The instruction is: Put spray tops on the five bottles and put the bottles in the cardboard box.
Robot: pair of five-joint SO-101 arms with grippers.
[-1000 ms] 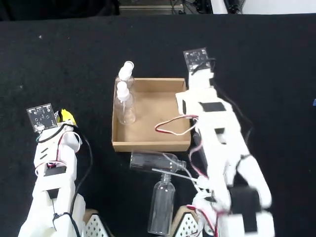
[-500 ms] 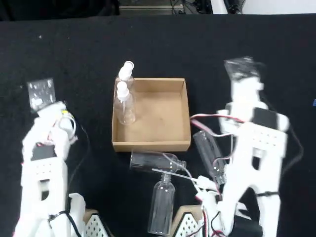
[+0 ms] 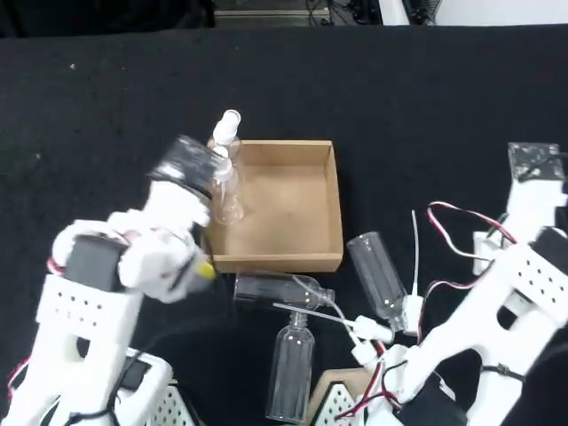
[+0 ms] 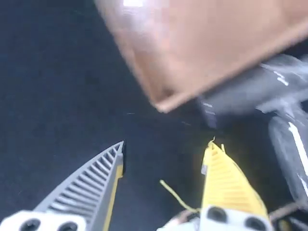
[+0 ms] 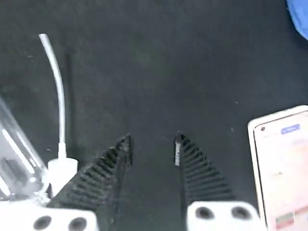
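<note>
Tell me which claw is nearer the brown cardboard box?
Left. The left gripper hangs by a corner of the brown cardboard box; the right gripper sits beyond a clear plastic bottle.

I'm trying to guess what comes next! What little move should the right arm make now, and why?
Probably slide the right gripper sideways over the loose spray top and close on it. The gripper is open and holds nothing, and that top lies close beside it, next to a lying bottle that seems to have no top on.
</note>
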